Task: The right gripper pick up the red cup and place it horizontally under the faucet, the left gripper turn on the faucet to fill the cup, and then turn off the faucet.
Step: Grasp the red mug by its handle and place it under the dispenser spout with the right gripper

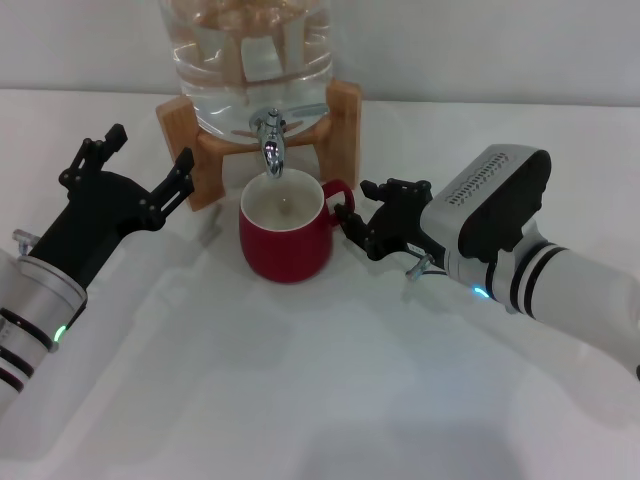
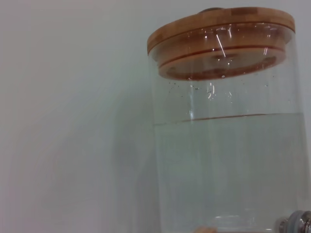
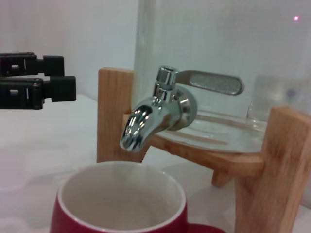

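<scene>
Sitting upright, red cup [image 1: 285, 240] beside right pincer [image 1: 352, 215].

White table [image 1: 300, 400] against a plain pale wall [image 1: 500, 40].

A glossy red cup [image 1: 285, 240] with a cream-white inside, a shiny chrome faucet [image 1: 270, 138], a clear jug [image 1: 250, 50] with a brown wooden lid [image 2: 221, 41], a light wooden stand [image 1: 340, 125], two black pincers on white-grey arms, and a white surface [image 1: 300, 380].
</scene>
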